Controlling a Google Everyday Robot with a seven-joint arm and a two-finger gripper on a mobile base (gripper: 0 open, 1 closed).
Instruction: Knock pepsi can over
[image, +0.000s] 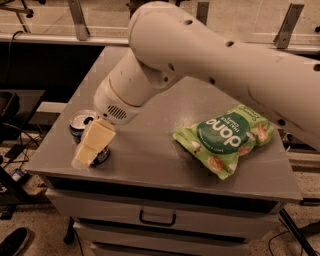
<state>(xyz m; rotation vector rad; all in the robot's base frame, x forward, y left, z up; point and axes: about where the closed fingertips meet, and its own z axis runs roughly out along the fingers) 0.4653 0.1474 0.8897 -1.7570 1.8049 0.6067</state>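
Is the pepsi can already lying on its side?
No, the pepsi can stands upright near a front corner of the table, silver top up, with the gripper partly covering it.

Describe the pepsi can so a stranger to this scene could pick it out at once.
On the grey table, look to the front left corner, where the robot's cream tool hangs. The pepsi can stands right behind it: small, dark blue, cylindrical, silver-topped, unlike the flat green snack bag on the right.

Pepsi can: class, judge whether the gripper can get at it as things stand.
Probably yes: the gripper hangs right at the upright pepsi can, near the table's front edge, with nothing visible between them.
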